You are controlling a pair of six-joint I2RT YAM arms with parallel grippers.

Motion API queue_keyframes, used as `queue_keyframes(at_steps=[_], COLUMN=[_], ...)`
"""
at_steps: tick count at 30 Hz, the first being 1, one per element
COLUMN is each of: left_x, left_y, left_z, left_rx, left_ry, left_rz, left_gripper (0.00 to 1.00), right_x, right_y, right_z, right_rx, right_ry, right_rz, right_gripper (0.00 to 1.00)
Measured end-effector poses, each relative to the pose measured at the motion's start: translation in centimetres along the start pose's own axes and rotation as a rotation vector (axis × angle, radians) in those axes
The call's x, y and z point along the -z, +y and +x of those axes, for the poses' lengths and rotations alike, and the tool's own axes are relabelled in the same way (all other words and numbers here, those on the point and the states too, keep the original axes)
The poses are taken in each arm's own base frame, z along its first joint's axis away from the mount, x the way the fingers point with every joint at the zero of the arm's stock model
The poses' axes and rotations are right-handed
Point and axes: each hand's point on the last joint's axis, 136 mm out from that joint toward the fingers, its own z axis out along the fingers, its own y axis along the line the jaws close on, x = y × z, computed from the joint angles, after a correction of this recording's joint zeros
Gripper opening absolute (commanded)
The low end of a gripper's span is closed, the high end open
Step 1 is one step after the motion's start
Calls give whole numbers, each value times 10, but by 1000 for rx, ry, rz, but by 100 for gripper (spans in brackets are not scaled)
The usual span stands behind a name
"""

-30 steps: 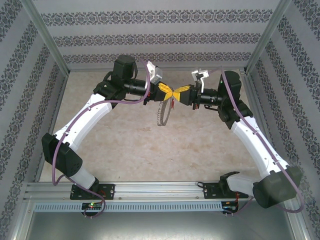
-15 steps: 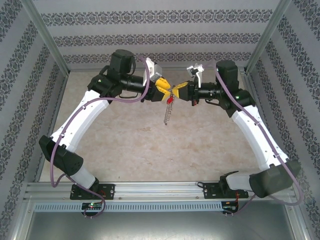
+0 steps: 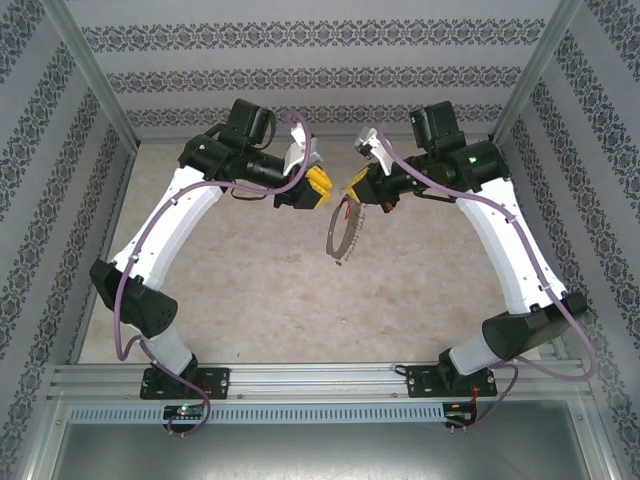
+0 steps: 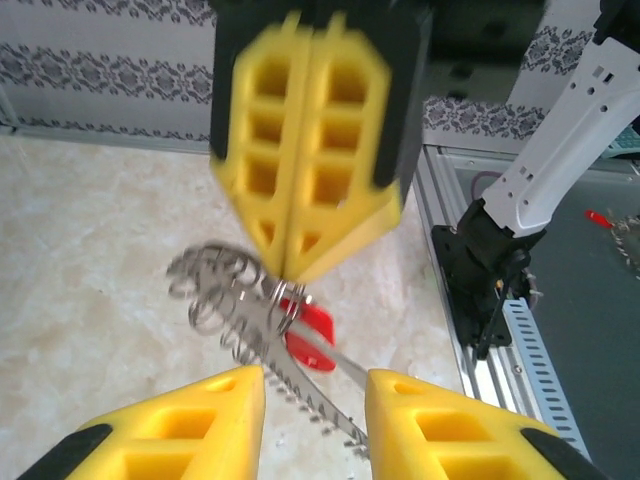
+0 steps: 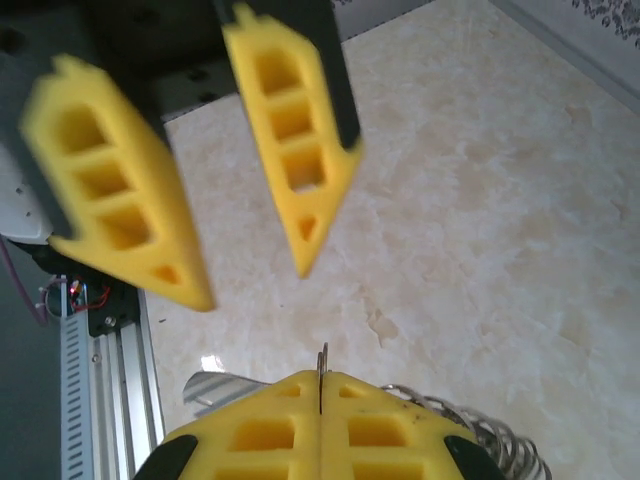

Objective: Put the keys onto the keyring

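The keyring (image 4: 228, 292), a silvery loop fringed with small metal pieces, hangs in the air from my right gripper (image 4: 288, 268), which is shut on its wire. A red tag (image 4: 314, 326) hangs on the ring just under those fingertips. My left gripper (image 4: 315, 378) faces them, open, with nothing held. In the top view the keyring (image 3: 343, 232) dangles below the right gripper (image 3: 352, 186), and the left gripper (image 3: 322, 186) is just to its left. From the right wrist, my right gripper (image 5: 320, 378) pinches the ring's edge.
Both arms meet above the far middle of the beige marbled table (image 3: 250, 290). Patterned walls (image 3: 60, 200) close in the left, right and back. An aluminium rail (image 3: 300, 380) carrying the arm bases runs along the near edge.
My left gripper, shut against the right one a second ago, has opened and drawn back left. The right gripper has kept the keyring, which swings below it.
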Motion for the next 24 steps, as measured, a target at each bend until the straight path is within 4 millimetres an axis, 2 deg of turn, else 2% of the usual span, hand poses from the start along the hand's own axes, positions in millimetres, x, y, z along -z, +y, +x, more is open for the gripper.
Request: queue_keyframes(at_steps=[14,24], left_x=[-2,-21], left_y=[-8,-8], left_z=[-5,0], left_rx=[13,31], left_ry=[-32,-26], left_rz=[55,105], left_gripper=[33,32], right_x=[2,1], right_y=[11,17], right_z=[3,2], right_rx=[40,57], right_ry=[23,15], right_rz=[-28,-55], right_gripper=[0,0])
